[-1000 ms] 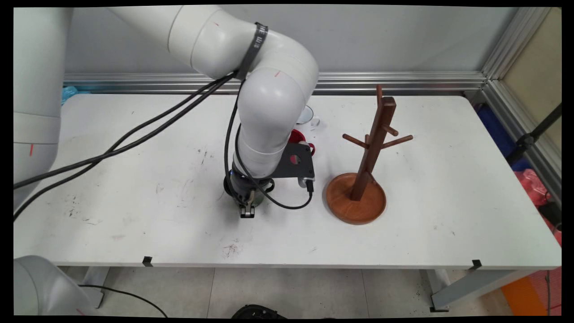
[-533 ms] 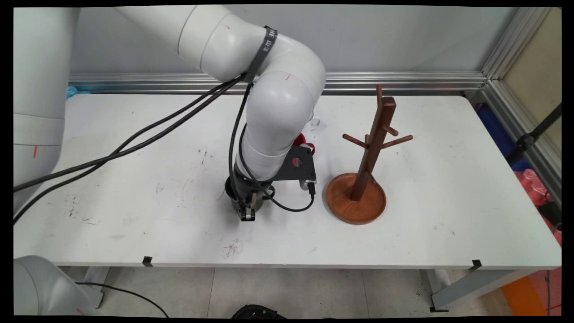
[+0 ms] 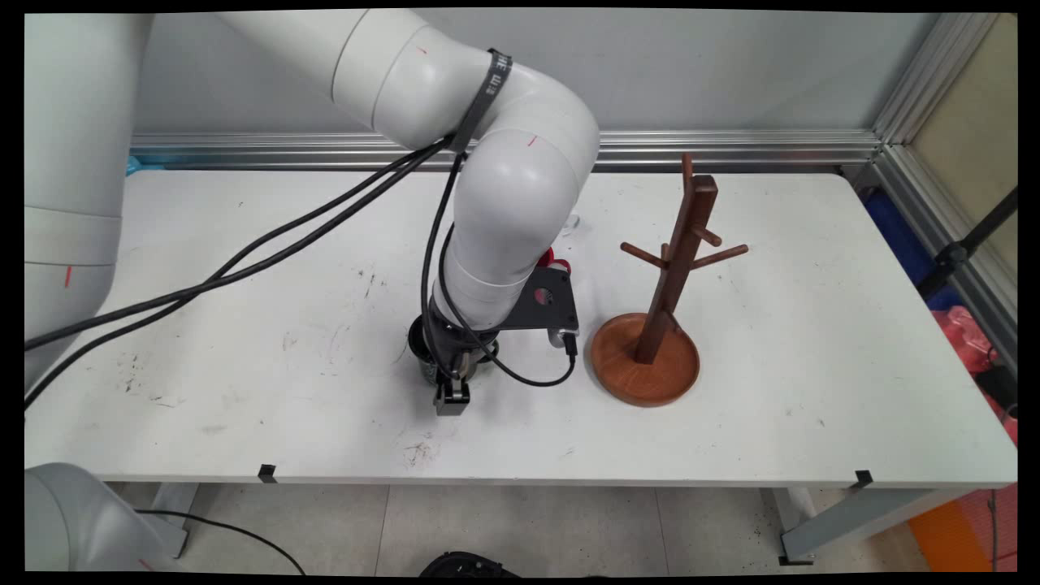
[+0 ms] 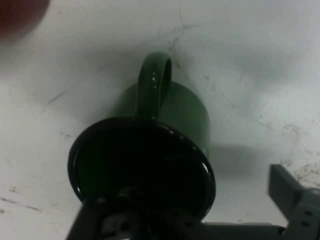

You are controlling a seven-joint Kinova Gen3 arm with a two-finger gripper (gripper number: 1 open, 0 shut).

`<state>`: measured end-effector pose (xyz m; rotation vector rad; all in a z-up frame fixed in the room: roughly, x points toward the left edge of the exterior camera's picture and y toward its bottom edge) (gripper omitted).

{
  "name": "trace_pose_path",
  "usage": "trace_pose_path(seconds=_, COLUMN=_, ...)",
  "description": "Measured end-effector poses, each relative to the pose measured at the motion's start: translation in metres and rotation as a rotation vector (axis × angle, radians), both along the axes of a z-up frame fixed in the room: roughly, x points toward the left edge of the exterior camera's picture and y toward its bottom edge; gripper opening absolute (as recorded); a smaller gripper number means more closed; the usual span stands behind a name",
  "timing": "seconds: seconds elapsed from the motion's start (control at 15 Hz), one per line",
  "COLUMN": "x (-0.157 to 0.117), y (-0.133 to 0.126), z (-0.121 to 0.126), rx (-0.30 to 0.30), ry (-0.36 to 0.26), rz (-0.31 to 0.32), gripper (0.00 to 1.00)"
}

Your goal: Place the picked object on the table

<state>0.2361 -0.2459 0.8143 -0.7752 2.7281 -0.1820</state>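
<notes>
A dark green mug [image 4: 185, 112] stands on the white table [image 3: 244, 366], its handle [image 4: 152, 82] pointing toward the hand camera's side and its dark inside facing up. My gripper [image 4: 185, 225] hangs at a slant over it, open. One finger [image 4: 287, 195] stands outside the mug's wall, and the other is lost in the dark at the rim. In the main view the gripper [image 3: 449, 386] sits low on the table in the middle, and the mug [image 3: 424, 370] shows only as a dark edge behind it.
A wooden mug tree [image 3: 674, 260] on a round base [image 3: 646, 366] stands just right of the hand. A red mug [image 3: 552, 260] and a white one [image 3: 573, 221] peek out behind the arm. The table's near edge [image 3: 520, 479] lies close below.
The hand has shifted slightly right and toward the table's near edge, its fingertip now lower in the picture. The arm hides more of the red and white mugs.
</notes>
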Motion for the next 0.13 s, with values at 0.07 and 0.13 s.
trace_pose_path(seconds=0.07, x=-0.0007, y=0.0000, z=0.0009, rx=-0.002, ry=0.004, rz=-0.004, gripper=1.00)
trace_pose_path(seconds=0.13, x=-0.0011, y=-0.0001, z=0.0019, rx=-0.004, ry=0.007, rz=-0.006, gripper=1.00)
